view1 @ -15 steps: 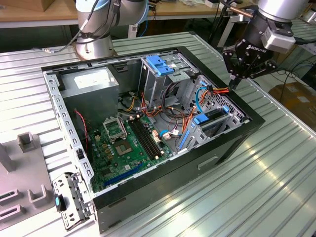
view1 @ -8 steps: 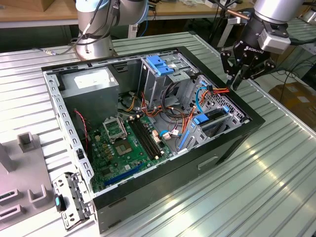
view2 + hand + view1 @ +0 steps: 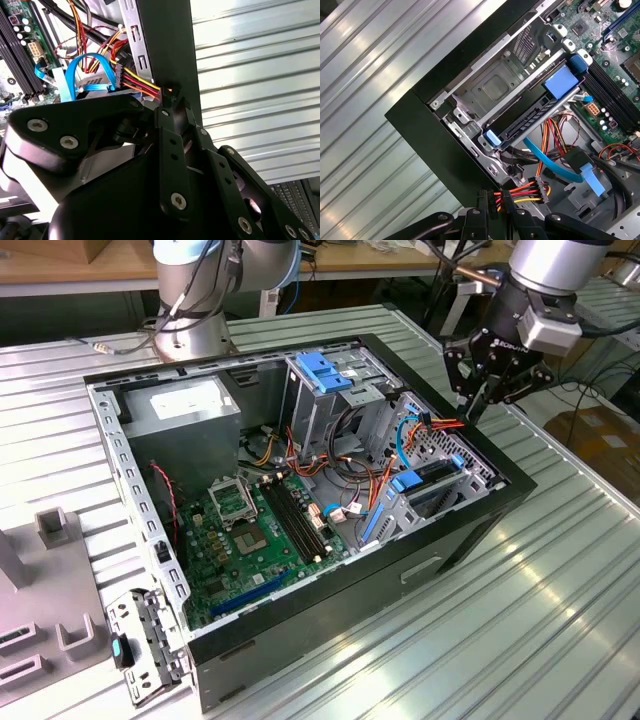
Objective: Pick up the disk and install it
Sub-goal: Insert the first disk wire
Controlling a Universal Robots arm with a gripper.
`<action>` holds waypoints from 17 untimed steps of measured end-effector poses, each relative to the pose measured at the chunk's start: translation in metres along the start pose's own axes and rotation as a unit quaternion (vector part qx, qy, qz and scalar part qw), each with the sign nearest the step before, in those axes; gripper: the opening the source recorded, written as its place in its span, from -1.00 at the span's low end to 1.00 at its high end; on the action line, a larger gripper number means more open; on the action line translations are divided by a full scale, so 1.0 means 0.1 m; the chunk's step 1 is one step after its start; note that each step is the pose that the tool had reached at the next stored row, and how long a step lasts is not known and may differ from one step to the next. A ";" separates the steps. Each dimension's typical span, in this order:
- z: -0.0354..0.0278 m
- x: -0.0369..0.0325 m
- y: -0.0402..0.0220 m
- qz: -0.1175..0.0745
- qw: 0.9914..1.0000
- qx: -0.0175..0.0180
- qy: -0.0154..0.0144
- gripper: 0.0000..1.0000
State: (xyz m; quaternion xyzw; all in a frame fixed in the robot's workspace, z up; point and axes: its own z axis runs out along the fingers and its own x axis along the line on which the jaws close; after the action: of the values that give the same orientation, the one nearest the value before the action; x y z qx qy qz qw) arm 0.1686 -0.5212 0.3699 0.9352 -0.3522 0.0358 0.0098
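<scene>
Disk (image 3: 525, 120) is sitting on edge in the drive cage (image 3: 495, 87), along the computer case's (image 3: 435, 145) edge near a corner. Gripper (image 3: 472, 405) is hovering at that edge, beside red-and-yellow wires (image 3: 525, 192). Pincer state: partly open.

The disk (image 3: 527, 118) stands on edge in the metal drive bay, blue carrier tabs at its ends.

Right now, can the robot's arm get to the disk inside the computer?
Probably yes. The disk sits edge-up in its slot with nothing above it, and the jaws hang close by over the case rim. The coloured wires beside it might get in the way.
</scene>
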 end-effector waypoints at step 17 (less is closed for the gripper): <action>0.043 -0.003 0.001 -0.051 0.999 0.004 0.001 -0.50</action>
State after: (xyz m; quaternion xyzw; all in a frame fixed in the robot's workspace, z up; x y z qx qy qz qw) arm 0.1685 -0.5212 0.3656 0.9519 -0.3041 0.0376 0.0084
